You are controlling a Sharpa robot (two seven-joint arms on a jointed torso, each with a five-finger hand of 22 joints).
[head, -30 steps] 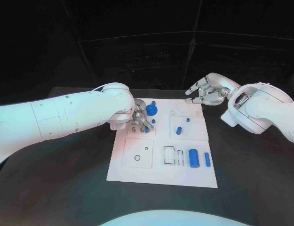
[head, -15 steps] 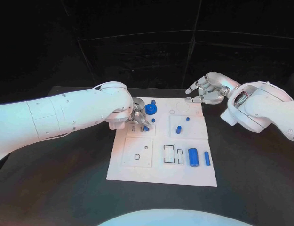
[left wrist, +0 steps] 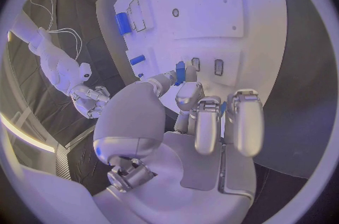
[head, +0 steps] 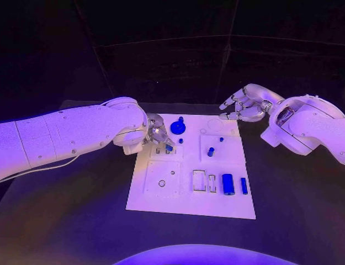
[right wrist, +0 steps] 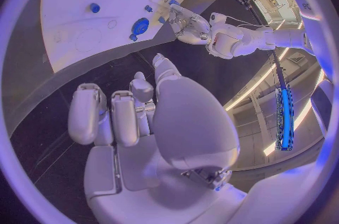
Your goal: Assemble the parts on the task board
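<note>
Our left robot hand (head: 158, 136) pinches a small blue part (left wrist: 181, 73) over the task board (head: 192, 190). Our right robot hand (head: 244, 105) hangs loosely curled, holding nothing.

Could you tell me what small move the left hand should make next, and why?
Probably lower the left hand a little to seat the small blue piece it pinches: the piece hovers just beside the small slots on the white board, not yet in one.
</note>
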